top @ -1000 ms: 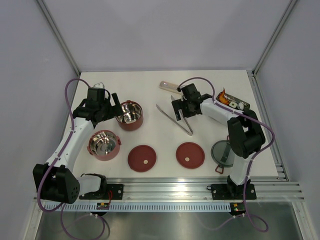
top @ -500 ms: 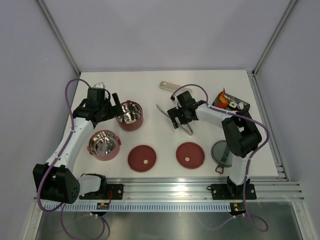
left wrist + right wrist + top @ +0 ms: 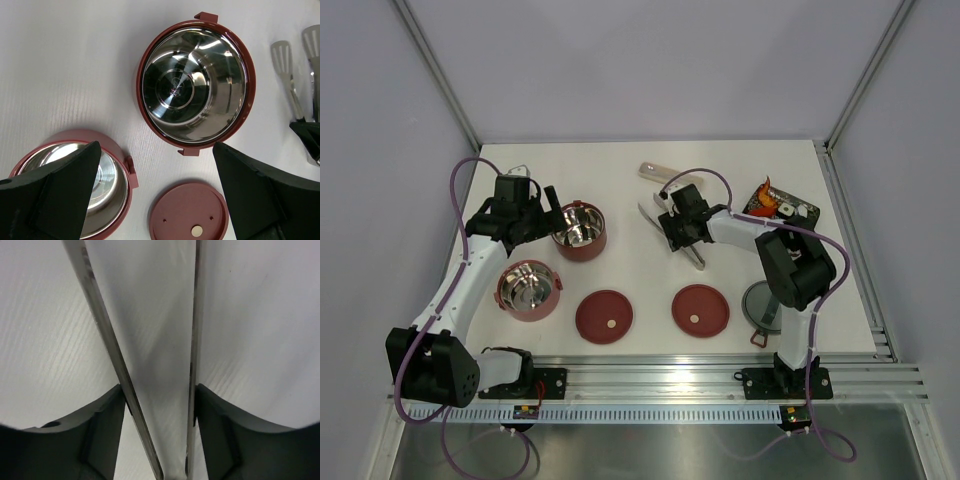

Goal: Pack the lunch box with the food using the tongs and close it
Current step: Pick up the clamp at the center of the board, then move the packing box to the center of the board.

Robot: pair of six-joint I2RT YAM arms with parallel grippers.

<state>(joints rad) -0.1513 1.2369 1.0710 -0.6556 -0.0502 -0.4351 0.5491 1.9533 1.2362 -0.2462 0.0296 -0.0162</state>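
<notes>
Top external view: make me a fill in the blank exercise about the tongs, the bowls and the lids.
The right end effector has one finger outside each arm of the ____.
The far bowl has a steel inside that is ____.
____ flat maroon lids lie near the front edge.
The left end effector stands ____ above the bowls.
Missing words: tongs; empty; Two; open.

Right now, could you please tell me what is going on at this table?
The lunch box is being packed, but nothing is in it yet. The right gripper straddles the silver tongs, which lie on the table, with a finger against each arm. The left gripper hangs open by the far maroon bowl. That bowl and the near bowl are both empty. The food sits on the black tray, and the disc lids lie off.
</notes>
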